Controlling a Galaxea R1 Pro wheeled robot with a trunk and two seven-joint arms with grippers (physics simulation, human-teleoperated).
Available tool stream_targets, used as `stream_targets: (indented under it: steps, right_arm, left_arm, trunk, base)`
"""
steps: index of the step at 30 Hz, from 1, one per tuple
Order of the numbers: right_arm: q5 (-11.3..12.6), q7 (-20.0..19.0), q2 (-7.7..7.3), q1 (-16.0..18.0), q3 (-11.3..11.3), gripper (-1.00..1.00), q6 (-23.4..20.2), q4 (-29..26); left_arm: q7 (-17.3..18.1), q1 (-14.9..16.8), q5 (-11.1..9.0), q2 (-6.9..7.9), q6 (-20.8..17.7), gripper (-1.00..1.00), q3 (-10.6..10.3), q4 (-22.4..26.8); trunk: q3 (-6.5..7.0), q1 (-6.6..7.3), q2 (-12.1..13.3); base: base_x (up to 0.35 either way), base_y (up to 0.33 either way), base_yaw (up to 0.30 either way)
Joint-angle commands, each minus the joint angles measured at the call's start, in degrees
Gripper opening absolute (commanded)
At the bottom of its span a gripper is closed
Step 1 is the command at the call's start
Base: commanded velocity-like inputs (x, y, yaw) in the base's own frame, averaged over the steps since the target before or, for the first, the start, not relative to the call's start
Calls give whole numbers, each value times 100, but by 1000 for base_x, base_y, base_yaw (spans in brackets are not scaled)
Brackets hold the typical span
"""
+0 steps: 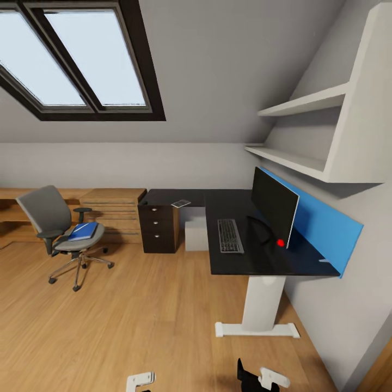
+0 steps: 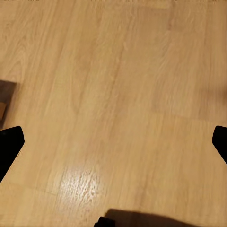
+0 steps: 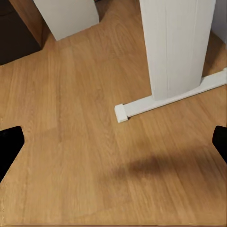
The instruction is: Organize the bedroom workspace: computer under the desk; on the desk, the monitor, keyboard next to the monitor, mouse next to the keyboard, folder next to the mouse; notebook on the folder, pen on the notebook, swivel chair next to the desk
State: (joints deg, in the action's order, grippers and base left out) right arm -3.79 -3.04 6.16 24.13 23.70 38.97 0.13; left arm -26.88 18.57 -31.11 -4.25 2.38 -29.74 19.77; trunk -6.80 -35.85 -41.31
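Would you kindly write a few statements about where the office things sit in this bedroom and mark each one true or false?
1. The folder lies on the seat of the swivel chair. True.
2. The keyboard lies on the floor under the desk. False: it lies on the desk top, in front of the monitor.
3. The computer stands on the floor under the desk. True.
4. The swivel chair is pushed up against the desk. False: it stands apart from it, out on the wooden floor.
5. The left tool grips the folder. False: its fingers are spread over bare floor, holding nothing.
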Motion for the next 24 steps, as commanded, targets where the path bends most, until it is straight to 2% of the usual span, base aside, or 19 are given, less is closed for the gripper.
stream_targets:
  steps: [1, 6, 7, 12, 14, 15, 19, 24]
  right_arm:
    - [-38, -17, 10, 4, 53, 100, 16, 2]
    - [-26, -20, 25, 4, 60, 100, 21, -1]
    - [-23, -13, 44, 4, 62, 100, 15, 9]
    - [-25, -13, 44, 5, 59, 100, 11, 13]
    - [-25, -13, 44, 5, 60, 100, 11, 13]
    - [-24, -13, 44, 4, 62, 100, 13, 10]
    - [-24, -13, 44, 4, 64, 100, 11, 13]
    - [-25, -13, 44, 4, 64, 100, 6, 13]
  left_arm:
    - [-29, 6, -60, 3, 25, 100, -47, 0]
    - [-28, 6, -68, 8, 25, 100, -43, 0]
    - [-19, 6, -400, 173, 18, 100, 24, 0]
    - [151, 6, -419, 213, 20, 100, 30, -6]
    - [366, 6, -421, 273, 18, 100, 33, -8]
    - [595, 6, -422, 318, 13, 100, 79, -13]
    - [1244, 6, -415, 435, 9, 100, 396, -212]
    - [1487, 6, -408, 463, 8, 100, 508, -290]
  trunk:
    - [-11, -3, -6]
    - [-13, -3, -6]
    - [-13, -3, -6]
    - [-21, -3, -6]
    - [-31, -3, -6]
    - [-37, -3, -6]
    - [-64, -3, -6]
    - [-98, -3, -6]
  base:
    - [125, 263, 0]
    - [140, 273, 0]
    - [221, 261, 270]
    - [271, 206, 267]
    - [309, 153, 220]
    - [314, 121, 188]
    - [320, 48, 173]
    - [324, 9, 157]
